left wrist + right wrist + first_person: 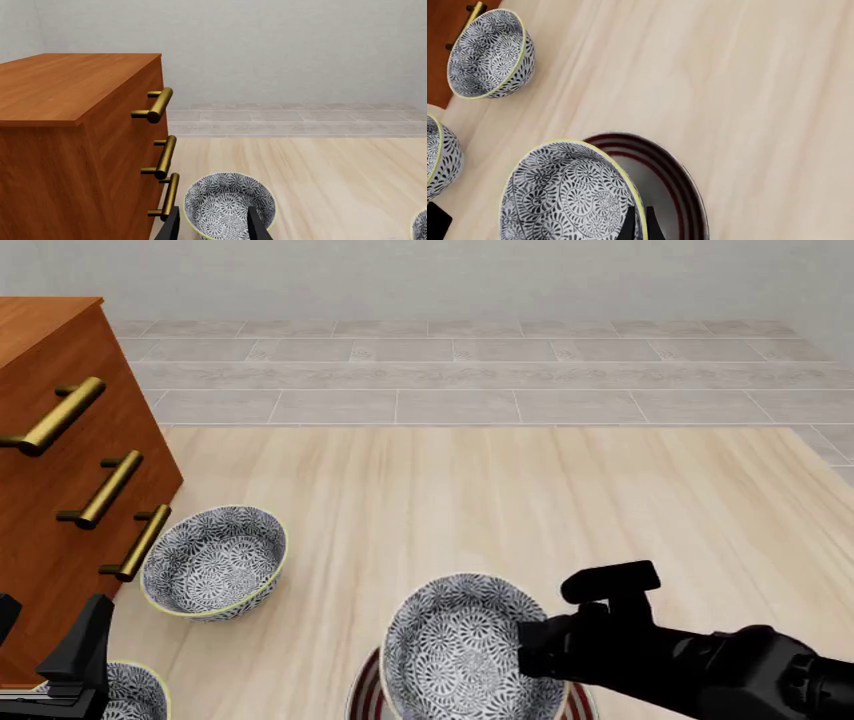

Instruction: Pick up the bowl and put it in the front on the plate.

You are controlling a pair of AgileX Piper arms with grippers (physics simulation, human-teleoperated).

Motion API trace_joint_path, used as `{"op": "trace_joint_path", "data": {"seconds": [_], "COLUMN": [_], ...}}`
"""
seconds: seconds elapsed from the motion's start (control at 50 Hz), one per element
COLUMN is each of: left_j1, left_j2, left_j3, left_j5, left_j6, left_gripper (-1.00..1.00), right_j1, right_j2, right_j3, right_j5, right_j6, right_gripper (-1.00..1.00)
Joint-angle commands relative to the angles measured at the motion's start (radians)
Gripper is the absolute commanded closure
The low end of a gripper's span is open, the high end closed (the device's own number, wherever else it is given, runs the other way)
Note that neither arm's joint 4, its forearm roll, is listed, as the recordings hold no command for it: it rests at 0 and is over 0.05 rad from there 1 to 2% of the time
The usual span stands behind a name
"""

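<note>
at the near edge of the surface (pixel 534 500), your right tool (pixel 639 222) is clamped on the rim of the bowl (pixel 467 655), fingers pinched close together with the thin yellow rim between them. the bowl hangs tilted over the plate (pixel 677 185), its open side turned toward the near side; whether its base touches the plate you cannot tell from these views. the plate sits at the near edge, mostly hidden under the bowl in the front view, red rings showing on its right side in the right wrist view.

your left tool (pixel 213 225) is spread wide, nothing gripped, pointing at a second bowl (pixel 214 560) that stands upright near the left edge, just beside the wooden drawer cabinet (pixel 47 490) with brass handles (pixel 104 490). a third bowl (pixel 134 690) sits at the near left corner, partly cut off, next to the left tool in the front view. the two spare bowls are well apart from the plate.
</note>
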Motion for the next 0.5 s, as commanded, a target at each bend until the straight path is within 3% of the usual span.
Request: {"op": "trace_joint_path", "data": {"seconds": [0.02,0.5], "left_j1": [0.000,0.000], "left_j2": [0.000,0.000], "left_j3": [0.000,0.000], "left_j5": [0.000,0.000], "left_j6": [0.000,0.000], "left_gripper": [-1.00,-1.00], "right_j1": [0.027,0.041], "right_j2": [0.035,0.091], "right_j3": [0.036,0.086], "right_j5": [-0.050,-0.109], "right_j6": [0.027,0.022], "right_gripper": [1.00,1.00]}}
